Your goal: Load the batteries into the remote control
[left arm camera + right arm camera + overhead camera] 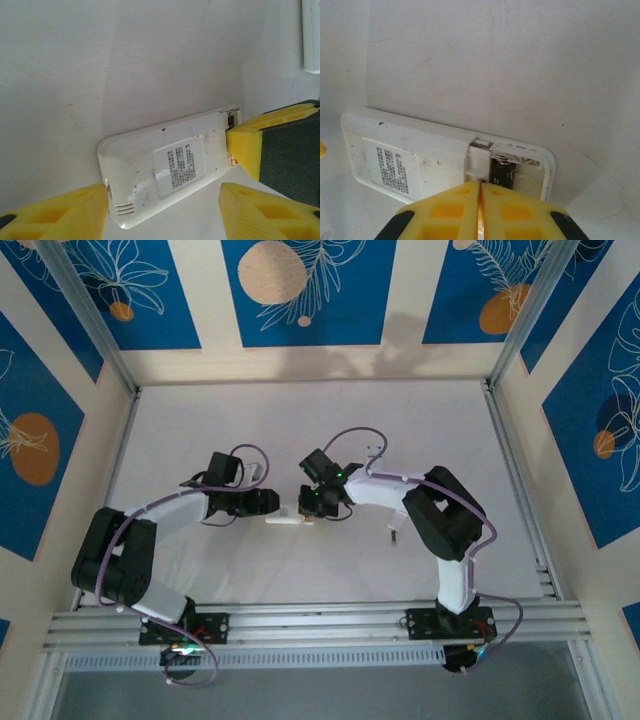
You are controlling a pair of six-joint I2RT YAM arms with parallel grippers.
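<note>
Remote (420,150) face-down | open bay (540,172) holds one battery (501,175) | right hand (480,210) clenched | left hand (163,195) released

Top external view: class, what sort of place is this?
Probably a robotics lab cell: left arm and right arm bolted to an aluminium rail, white table, printed blue wall panels.

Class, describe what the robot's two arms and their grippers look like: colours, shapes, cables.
The left arm and right arm both have white tubular links joined by chunky black joints, each trailed by a thin purple cable. The left gripper and right gripper have blocky yellow fingers with recessed pockets, turning black towards the base.
</note>
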